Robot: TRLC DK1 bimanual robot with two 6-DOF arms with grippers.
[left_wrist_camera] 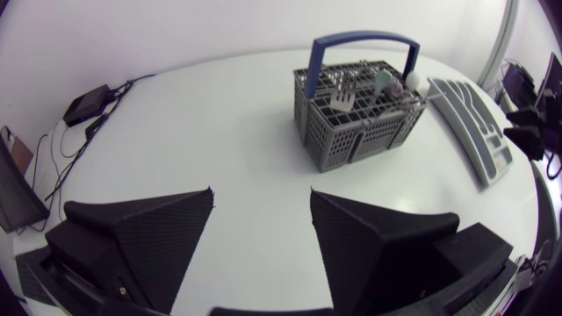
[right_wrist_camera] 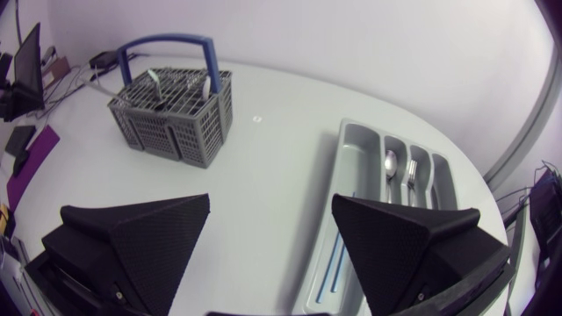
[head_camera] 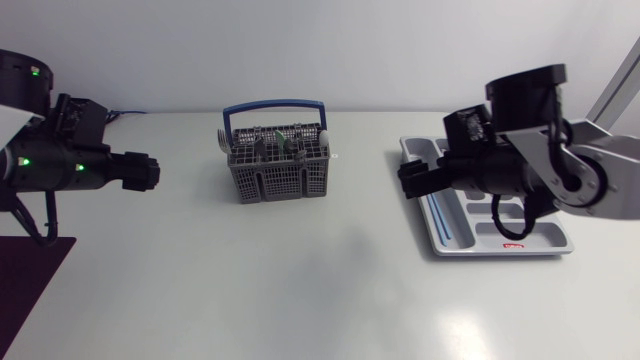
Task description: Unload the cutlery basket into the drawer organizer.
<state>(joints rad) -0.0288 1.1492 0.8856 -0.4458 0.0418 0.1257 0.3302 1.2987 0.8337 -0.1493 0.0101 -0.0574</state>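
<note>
White desk [head_camera: 300, 290], smooth top: grey basket [head_camera: 277, 160] with blue handle stands upright at back middle, cutlery inside; organizer [right_wrist_camera: 360, 175] lies well apart on my right, near right gripper [right_wrist_camera: 271, 200], fingers apart, empty; left gripper [left_wrist_camera: 262, 193] likewise.

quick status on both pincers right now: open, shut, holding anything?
Left pincer: open, holding nothing.
Right pincer: open, holding nothing.
</note>
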